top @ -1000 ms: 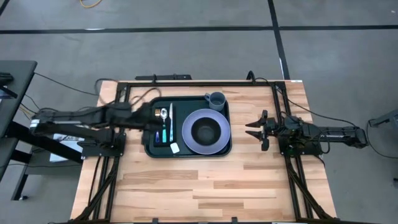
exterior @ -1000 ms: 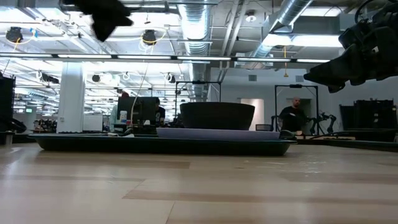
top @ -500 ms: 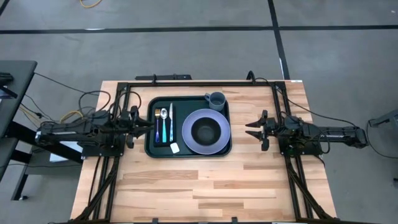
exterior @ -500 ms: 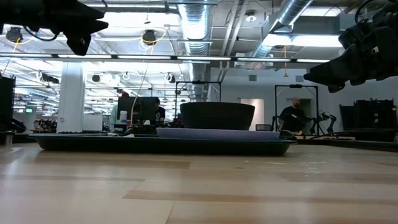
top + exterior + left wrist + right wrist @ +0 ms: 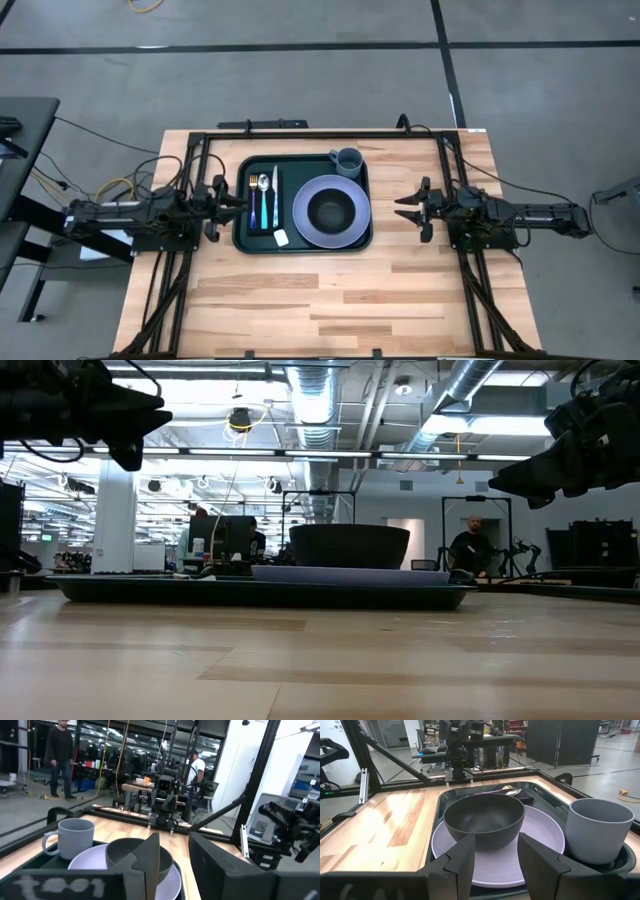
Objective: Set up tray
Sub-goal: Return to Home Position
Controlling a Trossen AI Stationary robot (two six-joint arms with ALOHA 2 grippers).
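Your left gripper [image 5: 238, 197] has drawn back off the tray [image 5: 300, 168]; it and the right gripper [image 5: 403, 207] gape empty, setup looks complete

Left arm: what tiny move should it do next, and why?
Probably pull back slightly and rest: the left pincer hangs empty and open beside the tray, where plate, bowl, cup and cutlery lie set; the right pincer waits opposite.

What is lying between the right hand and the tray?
Nothing but bare table, as the high view shows, between the right hand and the tray.
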